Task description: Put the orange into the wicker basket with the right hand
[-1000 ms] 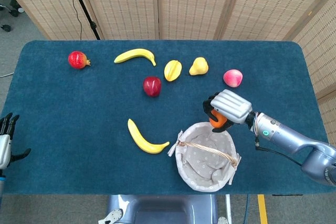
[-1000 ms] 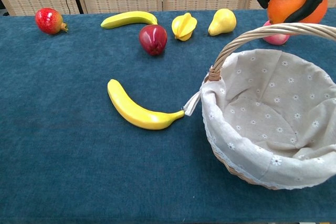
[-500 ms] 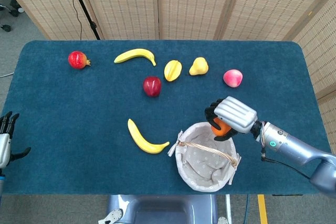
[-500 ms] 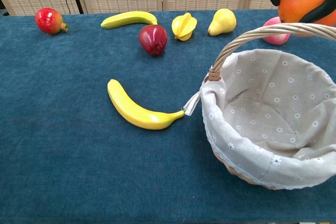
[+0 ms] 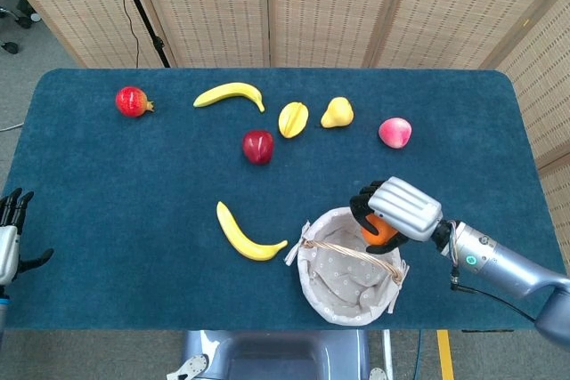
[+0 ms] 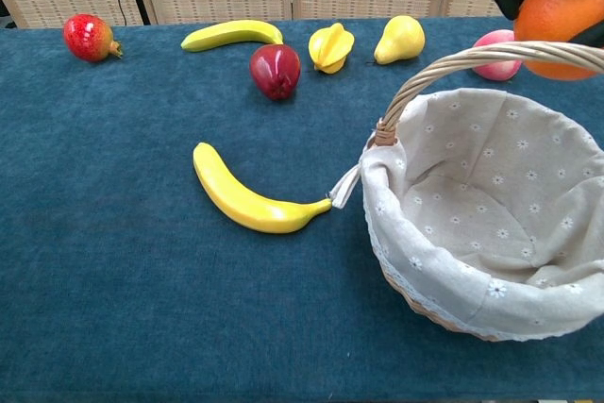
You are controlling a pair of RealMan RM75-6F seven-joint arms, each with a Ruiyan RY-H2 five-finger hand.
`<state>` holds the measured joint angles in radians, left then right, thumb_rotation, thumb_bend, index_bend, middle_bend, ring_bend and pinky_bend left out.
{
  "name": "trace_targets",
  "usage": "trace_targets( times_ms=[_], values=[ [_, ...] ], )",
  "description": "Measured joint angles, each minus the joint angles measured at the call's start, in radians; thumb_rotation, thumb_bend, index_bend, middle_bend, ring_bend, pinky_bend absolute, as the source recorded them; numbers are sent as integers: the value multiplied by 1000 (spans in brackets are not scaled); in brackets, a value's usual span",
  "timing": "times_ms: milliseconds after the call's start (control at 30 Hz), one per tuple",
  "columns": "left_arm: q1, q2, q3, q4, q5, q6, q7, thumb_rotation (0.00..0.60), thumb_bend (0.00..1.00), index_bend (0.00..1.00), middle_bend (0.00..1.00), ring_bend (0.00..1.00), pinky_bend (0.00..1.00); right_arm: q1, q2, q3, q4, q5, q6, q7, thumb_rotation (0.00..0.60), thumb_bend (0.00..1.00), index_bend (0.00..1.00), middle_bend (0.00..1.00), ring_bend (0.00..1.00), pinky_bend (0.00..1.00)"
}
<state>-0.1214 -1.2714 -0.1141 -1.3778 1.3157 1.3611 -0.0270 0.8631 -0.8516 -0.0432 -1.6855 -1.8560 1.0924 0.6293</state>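
- the right hand [image 5: 401, 211] grips the orange [image 5: 378, 230] in black fingers, above the far right rim of the wicker basket [image 5: 349, 266], lower right of the head view.
- in the chest view the orange [image 6: 566, 16] hangs just behind the basket's handle [image 6: 472, 61], upper right.
- the left hand [image 5: 11, 238] sits at the left edge, off the table [image 5: 116, 193], fingers apart, holding nothing.

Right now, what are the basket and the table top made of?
The basket looks like woven wicker: a tan braided handle, with a pale flowered cloth lining, matte and creased. The table top seems covered in dark blue felt or carpet, fuzzy, without shine.
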Motion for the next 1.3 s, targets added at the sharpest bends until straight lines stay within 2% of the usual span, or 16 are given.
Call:
trace_targets(
  times_ms=[100,300,433,933,1133,1300],
  values=[
    [-1,1,0,-4,2,1,2,600,153,86,0,0,0,-6,6,-2,-10,-8,7,0,600,251,642,438,534,579],
    [-3,1,4,-8,6,-1,8,600,155,86,0,0,0,-8,8,-7,-8,-9,0,29,600,86,420,248,321,378],
    [-5,0,4,-10,6,-1,9,600,154,86,0,0,0,-3,10,-4,-2,-11,-11,31,600,18,324,164,232,302],
    [-6,-4,6,-4,5,-5,5,600,154,86,0,0,0,12,30,14,-15,-2,-56,-35,600,10,296,142,203,280],
    [1,-3,10,-7,11,11,5,600,153,86,0,0,0,15,-14,60,56,126,-113,-114,600,10,298,142,202,280],
    [15,4,17,-20,22,36,8,600,152,86,0,0,0,23,-109,95,189,260,-195,-174,600,10,300,141,202,280]
  ],
)
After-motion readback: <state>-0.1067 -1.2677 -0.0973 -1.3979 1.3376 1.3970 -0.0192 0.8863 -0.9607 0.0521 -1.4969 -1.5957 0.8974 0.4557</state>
